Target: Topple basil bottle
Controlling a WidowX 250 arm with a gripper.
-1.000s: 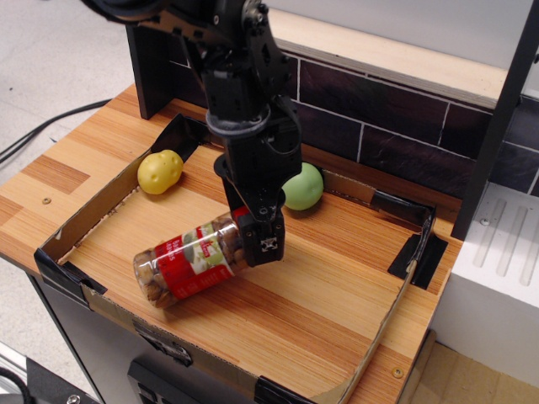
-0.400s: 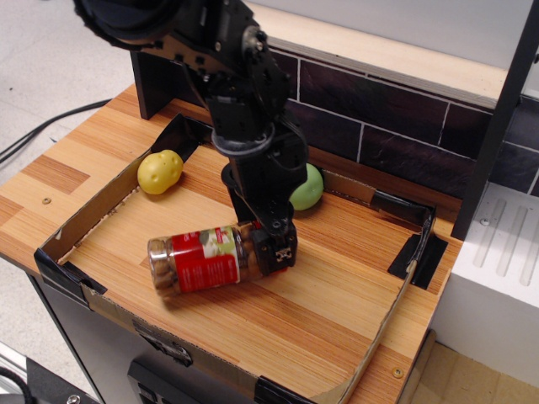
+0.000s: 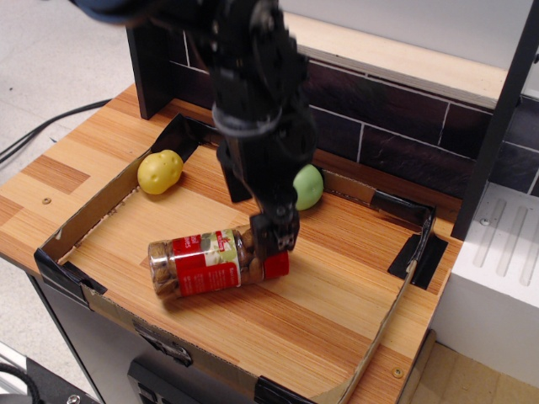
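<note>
The basil bottle (image 3: 202, 263) lies on its side on the wooden board inside the low cardboard tray (image 3: 84, 220). It is a clear jar with brownish contents and a red, green and white label. Its red cap (image 3: 277, 266) points right and its base points left. My black gripper (image 3: 274, 240) hangs just above the cap end, touching or nearly touching the jar's neck. Its fingers are wide open and hold nothing. The arm hides the board behind the bottle.
A yellow toy fruit (image 3: 160, 171) sits at the tray's back left. A green toy fruit (image 3: 308, 187) sits at the back, partly behind the arm. A dark tiled wall (image 3: 396, 139) runs behind the tray. A white appliance (image 3: 497, 269) stands to the right.
The bottle has rolled from a slanted lie to lying level on the board. My gripper has risen off the cap end, so the red cap now shows.
</note>
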